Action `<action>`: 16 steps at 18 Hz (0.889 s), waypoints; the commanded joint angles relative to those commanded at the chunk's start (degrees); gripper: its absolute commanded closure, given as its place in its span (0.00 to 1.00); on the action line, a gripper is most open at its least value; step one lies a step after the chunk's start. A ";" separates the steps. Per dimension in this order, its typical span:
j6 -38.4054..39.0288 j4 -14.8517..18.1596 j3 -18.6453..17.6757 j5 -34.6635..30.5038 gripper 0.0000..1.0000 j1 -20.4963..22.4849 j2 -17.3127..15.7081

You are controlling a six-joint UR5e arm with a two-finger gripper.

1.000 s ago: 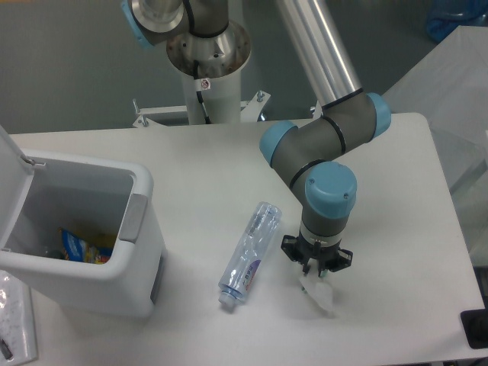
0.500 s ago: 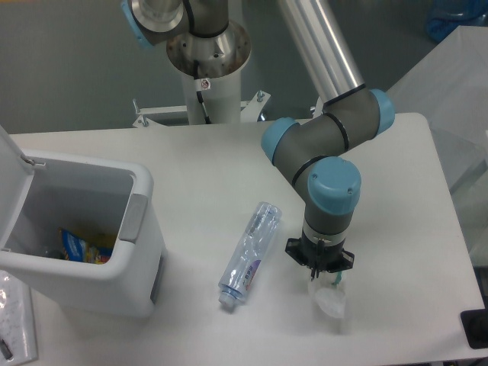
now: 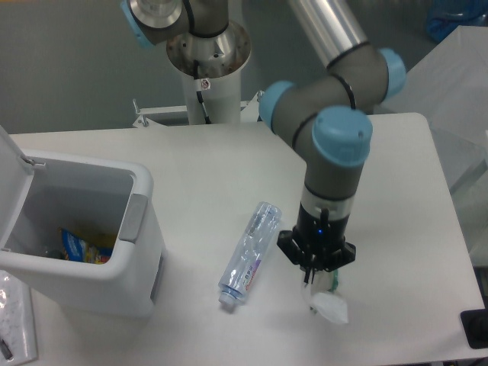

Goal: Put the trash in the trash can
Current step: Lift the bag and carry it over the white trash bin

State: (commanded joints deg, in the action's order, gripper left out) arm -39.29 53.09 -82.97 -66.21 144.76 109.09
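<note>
Wrapper [image 3: 329,308] hangs pinched in the claw [image 3: 320,284]; the bin [image 3: 114,274] sits well off to the picture's left, beyond the bottle [image 3: 250,254].

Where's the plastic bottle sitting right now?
The bottle lies flat on the table near the picture's centre, between the open trash can on its left and the gripper on its right.
</note>
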 joint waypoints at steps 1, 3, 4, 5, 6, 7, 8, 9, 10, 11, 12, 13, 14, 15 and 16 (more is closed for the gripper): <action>0.88 0.00 -0.09 1.94 1.00 -0.44 -1.58; 3.86 0.00 -0.09 4.67 1.00 -0.97 -4.13; 5.61 0.00 0.00 5.55 1.00 -1.84 -5.36; 7.20 0.00 0.09 5.91 1.00 -2.72 -6.33; 8.69 -0.09 0.18 5.91 1.00 -3.77 -7.30; 9.93 -0.09 0.26 5.91 1.00 -4.91 -8.18; 10.98 -0.17 0.35 5.91 1.00 -6.14 -8.88; 11.95 -0.26 0.35 5.83 1.00 -7.11 -9.76; 12.74 -0.26 0.35 5.91 1.00 -7.99 -10.55; 13.79 -0.26 0.35 5.91 1.00 -9.22 -11.52; 14.68 -0.18 0.35 5.91 1.00 -10.62 -12.57; 15.38 -0.18 0.27 5.91 1.00 -11.85 -13.37; 15.82 -0.18 0.18 5.91 1.00 -12.91 -13.98; 16.35 -0.18 0.18 5.91 1.00 -13.96 -14.25; 17.22 -0.18 0.18 5.83 1.00 -14.93 -14.25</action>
State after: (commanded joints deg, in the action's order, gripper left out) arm -22.07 52.91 -82.79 -60.38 129.82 94.83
